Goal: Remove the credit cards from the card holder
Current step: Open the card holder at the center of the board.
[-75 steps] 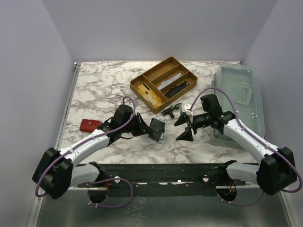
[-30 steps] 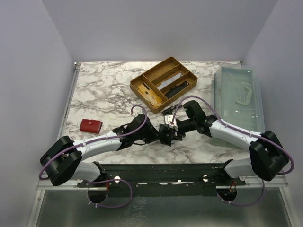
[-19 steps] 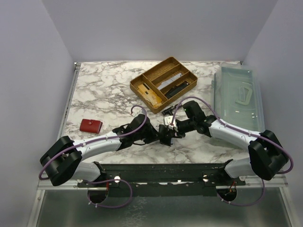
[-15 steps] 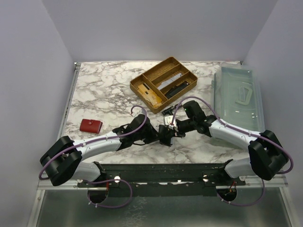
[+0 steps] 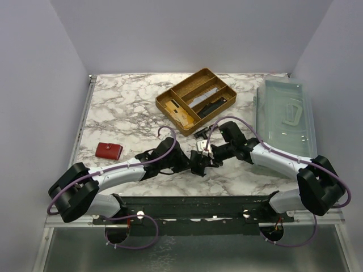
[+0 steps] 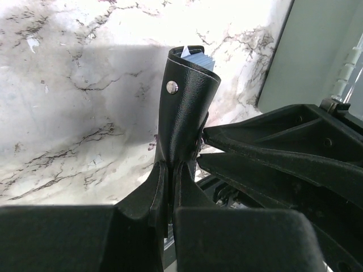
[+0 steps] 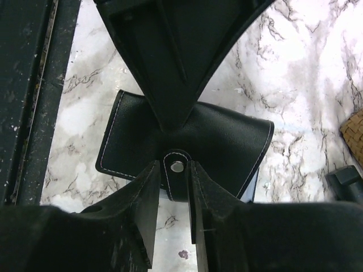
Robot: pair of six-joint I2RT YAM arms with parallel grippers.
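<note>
The left fingers (image 6: 143, 199) are clamped on the holder (image 6: 184, 107), held upright over the table (image 6: 68, 85); the right fingers (image 7: 142, 195) are set narrowly about its snap tab (image 7: 177, 168), though a grip cannot be told; the cards (image 6: 199, 58) are seen peeping from the holder's top; the tab should be pinched squarely and drawn off gently.

Bright even lt, soft shadows.

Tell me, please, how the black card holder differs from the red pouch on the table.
The card holder is black and clamped in the left claw; the red pouch lies flat on the table, touched by nothing. Pale cards peek from the holder's top; the pouch shows none. Both are small cases.
</note>
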